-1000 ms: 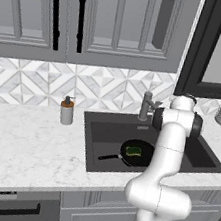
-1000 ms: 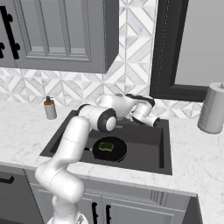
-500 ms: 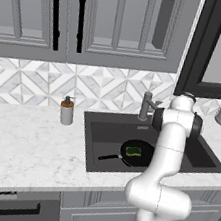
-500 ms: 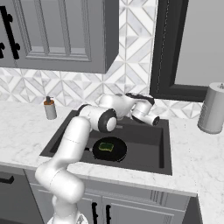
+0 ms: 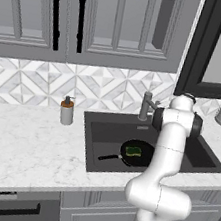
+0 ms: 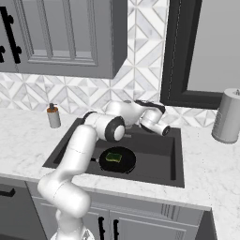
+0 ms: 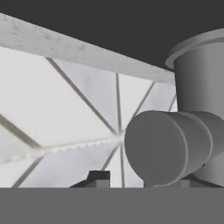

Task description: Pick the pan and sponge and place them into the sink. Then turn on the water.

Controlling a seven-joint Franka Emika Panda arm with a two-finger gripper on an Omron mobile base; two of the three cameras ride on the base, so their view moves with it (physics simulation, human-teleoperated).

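- Jaws: how far apart can't be told; two dark finger tips at bottom edge of hand view, one left of centre, other tucked under a grey cylindrical faucet handle at centre right.
- Two-finger gripper w/ white hand sits centre frame in right base view, at back of the sink, just beside the grey metal faucet.
- Round all-black frying pan w/ long thin handle lies in large dark grey rectangular sink, lower centre.
- Small green-yellow sponge rests inside pan.
- Grey soap dispenser w/ brown top on white marble counter, left of sink.
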